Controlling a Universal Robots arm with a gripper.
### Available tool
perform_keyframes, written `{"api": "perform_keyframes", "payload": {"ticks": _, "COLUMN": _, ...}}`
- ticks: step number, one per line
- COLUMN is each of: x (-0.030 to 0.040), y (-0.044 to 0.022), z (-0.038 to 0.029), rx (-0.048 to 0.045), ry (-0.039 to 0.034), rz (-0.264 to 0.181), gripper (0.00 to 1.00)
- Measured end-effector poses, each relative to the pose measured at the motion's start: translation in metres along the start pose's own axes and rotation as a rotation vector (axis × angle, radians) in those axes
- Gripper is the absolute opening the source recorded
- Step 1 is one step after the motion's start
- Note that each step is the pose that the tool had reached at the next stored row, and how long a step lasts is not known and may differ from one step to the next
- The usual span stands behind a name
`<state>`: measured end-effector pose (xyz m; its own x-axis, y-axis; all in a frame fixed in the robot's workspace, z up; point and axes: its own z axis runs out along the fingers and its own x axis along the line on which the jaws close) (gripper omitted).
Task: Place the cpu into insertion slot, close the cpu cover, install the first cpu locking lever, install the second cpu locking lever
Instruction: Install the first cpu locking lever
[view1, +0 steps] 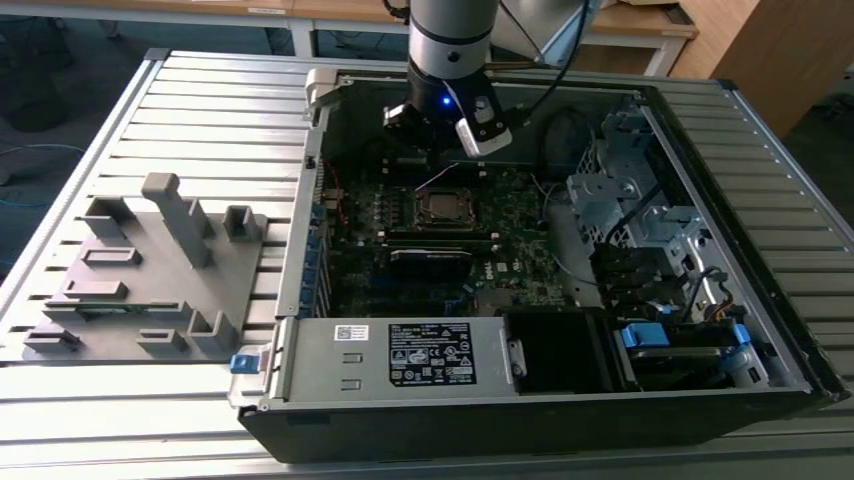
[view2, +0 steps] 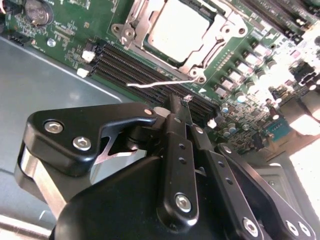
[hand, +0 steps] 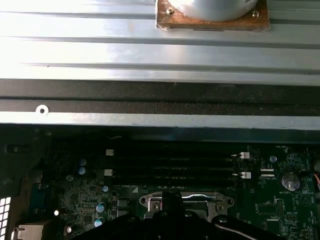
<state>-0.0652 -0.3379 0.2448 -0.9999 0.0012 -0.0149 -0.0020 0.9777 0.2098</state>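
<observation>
A ribbed metal table (view1: 227, 110) holds an open computer case (view1: 534, 420) lying on its side. A grey moulded fixture (view1: 147, 270) lies beside the case on the exterior view's left. The robot arm (view1: 451, 40) reaches down into the far end of the case, above the green-black motherboard (view2: 70, 47). A silver power supply (view1: 400, 355) fills the near end of the case, and metal drive cages (view1: 627, 190) stand along the exterior view's right.

Long black memory slots (view2: 140, 65) run between the gripper and the socket. The gripper (view2: 176, 102) hangs low over the board, just beside the socket on the memory-slot side. Its jaws are together, and I see nothing held between them. In the first wrist view the gripper's (hand: 172, 200) dark tips stand right in front of the socket's metal frame.

The slot (view1: 445, 222) sits near the middle of the board. The cpu (view2: 177, 30) is in it, its dull silver top facing up. The cover (view2: 131, 22) lies flat over the chip, its metal frame around the silver top, which shows through the window. A thin silver lever (view2: 160, 83) juts from the socket's near corner and stretches out across the memory slots, just past the gripper's tips. I cannot tell whether the tips touch it.
</observation>
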Motion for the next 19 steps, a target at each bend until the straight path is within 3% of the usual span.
{"api": "perform_keyframes", "payload": {"ticks": 2, "x": 0.0000, "y": 0.0000, "z": 0.0013, "rx": 0.0046, "ry": 0.0000, "rz": 0.000, "gripper": 0.10}}
{"api": "perform_keyframes", "payload": {"ticks": 14, "x": -0.0035, "y": 0.0025, "z": 0.0140, "rx": 0.0050, "ry": -0.0004, "rz": 0.001, "gripper": 0.10}}
{"api": "perform_keyframes", "payload": {"ticks": 19, "x": -0.0089, "y": 0.0026, "z": 0.0182, "rx": 0.0053, "ry": -0.0004, "rz": 0.002, "gripper": 0.10}}
